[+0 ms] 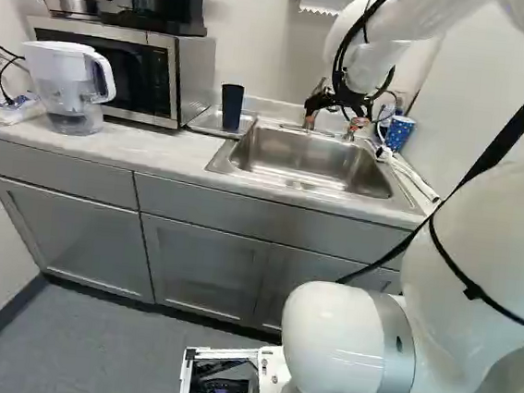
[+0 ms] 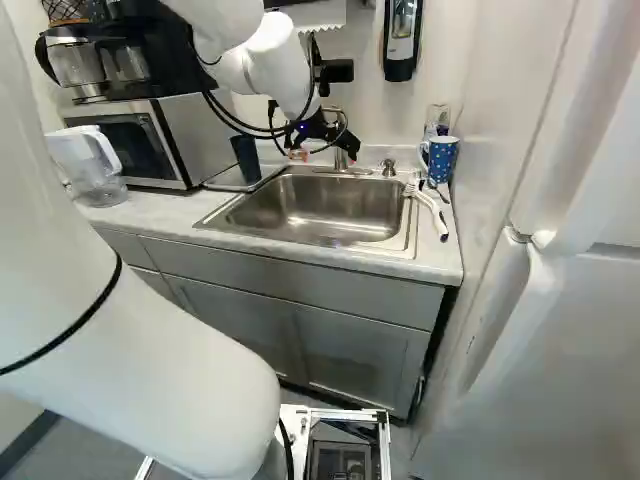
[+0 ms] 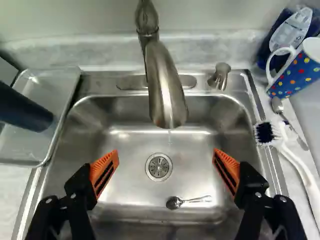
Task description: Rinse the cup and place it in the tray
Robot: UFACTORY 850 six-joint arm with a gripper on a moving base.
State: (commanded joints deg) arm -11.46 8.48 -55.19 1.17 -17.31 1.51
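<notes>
My gripper point(image 2: 322, 132) hangs over the back part of the sink point(image 2: 320, 240) in the right base view. In the wrist view the gripper point(image 3: 165, 172) stands wide open, nothing between its orange pads; sink and drain lie below. A dark blue cup point(image 1: 232, 107) stands upright in the metal tray point(image 1: 209, 121), left of the sink. Both show beside the gripper in the wrist view, the cup point(image 3: 25, 107) partly cut off, on the tray point(image 3: 57, 100). The faucet point(image 3: 167, 92) is ahead of the fingers, with what looks like a thin trickle under its spout.
A spoon point(image 3: 175, 202) lies in the sink. Beyond the sink's other side are a dish brush point(image 3: 290, 155), another spoon point(image 3: 287, 117), a dotted blue mug point(image 3: 297, 72) and a bottle point(image 3: 290, 30). A microwave point(image 1: 116, 71) and a water pitcher point(image 1: 64, 85) stand beyond the tray.
</notes>
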